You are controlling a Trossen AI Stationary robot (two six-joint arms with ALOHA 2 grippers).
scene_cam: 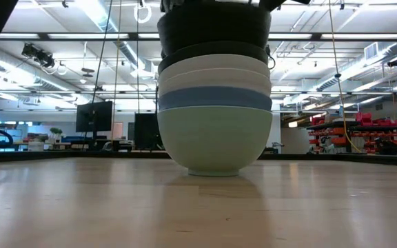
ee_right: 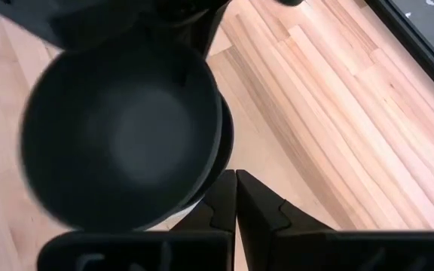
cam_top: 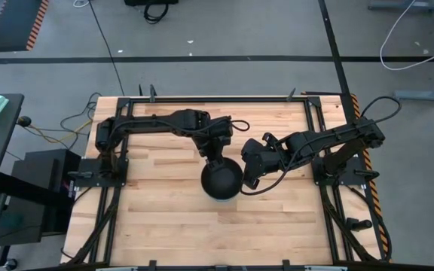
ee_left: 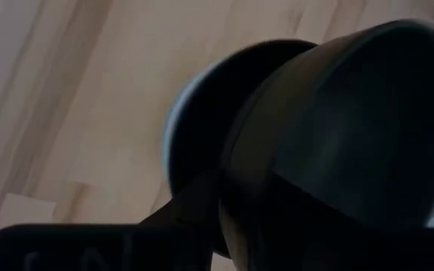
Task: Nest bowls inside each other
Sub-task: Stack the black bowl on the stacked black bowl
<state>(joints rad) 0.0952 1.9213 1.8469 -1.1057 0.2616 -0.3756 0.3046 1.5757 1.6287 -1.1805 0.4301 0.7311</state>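
Note:
Several bowls stand nested in one stack (scene_cam: 214, 131) at the table's middle: mint green at the bottom, then blue, two white, and a black one. A second black bowl (scene_cam: 212, 27) sits topmost, showing more of its wall than the others and shifted slightly off the black bowl under it (ee_right: 226, 143). From above only the top black bowl (cam_top: 221, 182) shows. My left gripper (cam_top: 215, 156) is part open at that bowl's far rim. My right gripper (ee_right: 236, 188) is shut, just right of the stack; whether it touches, I cannot tell. My left gripper is at the top black bowl's rim on the far side (ee_left: 228, 203), coming from above and the far side. One finger (ee_left: 187, 218) lies on the wall's outside; the other is lost in the bowl's dark inside. Whether the bowl rests in the stack, I cannot tell.
The bare wooden tabletop (cam_top: 164, 226) lies open around the stack. Black frame rails (cam_top: 111, 218) run along the table's left and right edges, where the arm bases stand.

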